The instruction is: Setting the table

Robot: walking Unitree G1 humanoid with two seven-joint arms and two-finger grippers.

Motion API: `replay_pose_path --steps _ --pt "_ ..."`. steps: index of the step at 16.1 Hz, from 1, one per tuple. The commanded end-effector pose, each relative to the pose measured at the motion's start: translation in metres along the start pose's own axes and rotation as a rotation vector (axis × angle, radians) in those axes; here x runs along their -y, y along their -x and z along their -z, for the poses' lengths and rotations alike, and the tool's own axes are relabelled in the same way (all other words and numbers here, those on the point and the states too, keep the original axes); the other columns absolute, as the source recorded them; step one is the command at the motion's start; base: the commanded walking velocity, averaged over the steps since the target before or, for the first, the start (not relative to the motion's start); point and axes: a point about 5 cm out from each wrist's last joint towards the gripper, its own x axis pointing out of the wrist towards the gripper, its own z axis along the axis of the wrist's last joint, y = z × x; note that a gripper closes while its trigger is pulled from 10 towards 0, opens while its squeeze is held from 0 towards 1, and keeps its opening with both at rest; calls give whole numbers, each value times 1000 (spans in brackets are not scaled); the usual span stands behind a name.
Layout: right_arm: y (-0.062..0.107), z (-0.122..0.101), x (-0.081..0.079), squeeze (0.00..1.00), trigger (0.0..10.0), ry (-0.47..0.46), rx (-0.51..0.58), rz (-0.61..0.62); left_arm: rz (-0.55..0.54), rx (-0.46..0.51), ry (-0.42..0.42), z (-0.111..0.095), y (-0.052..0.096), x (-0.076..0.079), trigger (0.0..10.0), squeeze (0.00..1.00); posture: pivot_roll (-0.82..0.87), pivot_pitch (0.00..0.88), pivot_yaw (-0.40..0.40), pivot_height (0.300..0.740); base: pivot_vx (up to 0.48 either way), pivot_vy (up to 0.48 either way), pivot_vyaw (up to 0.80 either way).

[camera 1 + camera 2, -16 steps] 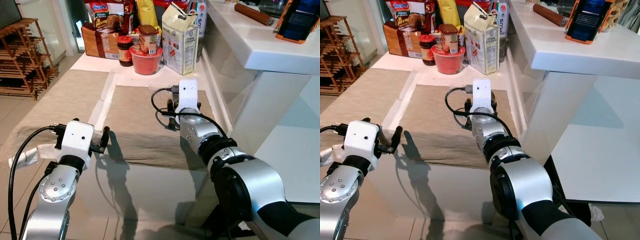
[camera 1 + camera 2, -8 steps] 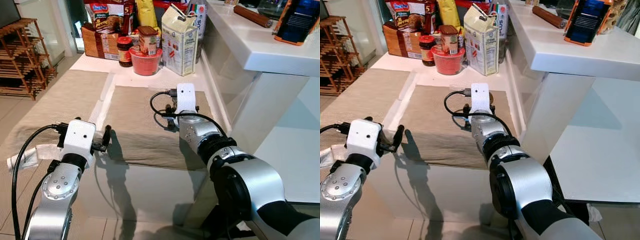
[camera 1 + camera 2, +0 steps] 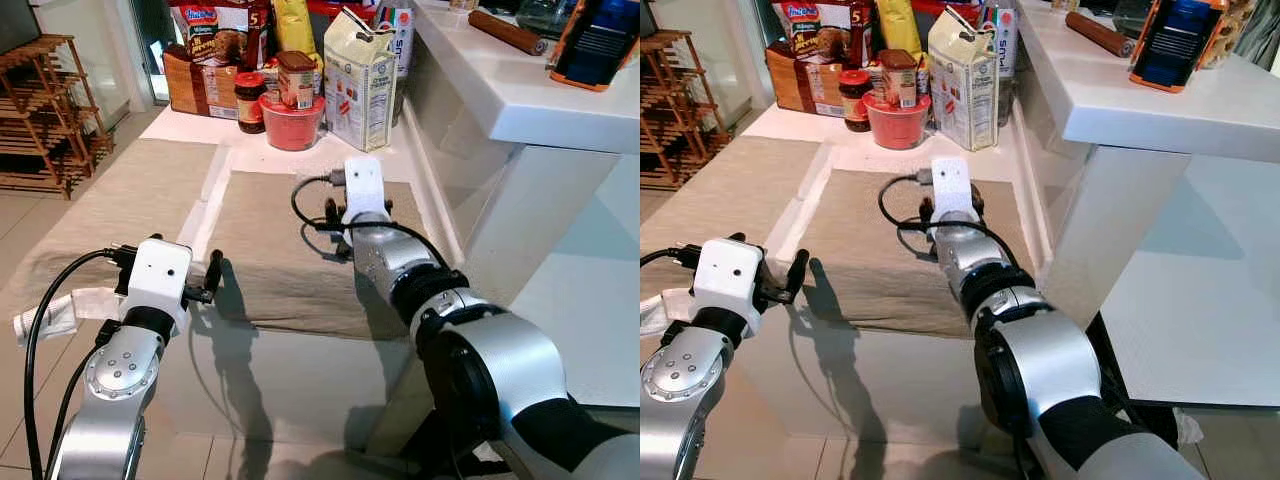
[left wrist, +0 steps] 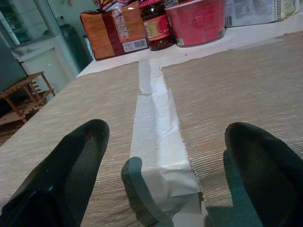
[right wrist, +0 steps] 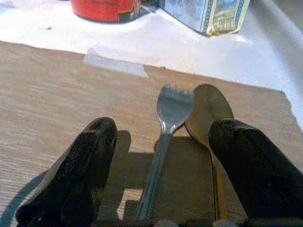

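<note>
While the right gripper (image 5: 161,165) hovers wide open over the fork (image 5: 163,142), the spoon (image 5: 208,118) at 1 o'clock, perhaps touching, could be pinched too.

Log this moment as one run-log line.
right gripper: open over fork, spoon | left gripper: open above placemats

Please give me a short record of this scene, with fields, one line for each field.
surface: white table with two beige placemats
cutlery: fork and spoon lying side by side on the right placemat
right gripper: open, low over the cutlery, fingers either side of it
left gripper: open, over the taped gap between the placemats
tape: white strip along the mat edges
back of table: red bowl, jars, carton, food packs
</note>
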Motion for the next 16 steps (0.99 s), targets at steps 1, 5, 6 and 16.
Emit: replay_pose_path --steps 1,5,6,16 --pt "0 -6 1 0 10000 13 24 11 -2 12 -2 -2 -2 1 10000 0 223 0 -76 736 0 0 0" --pt "0 2 -2 0 10000 9 -3 -1 -1 10 0 -2 -1 2 10000 0 223 0 -74 736 0 0 0" --pt "1 4 -3 0 10000 3 -12 -5 -2 11 0 -2 -1 1 10000 0 224 0 -74 736 0 0 0" --pt "1 25 -4 0 10000 -22 -101 -10 -2 4 -5 -1 1 0 10000 0 226 0 -72 736 0 0 0"
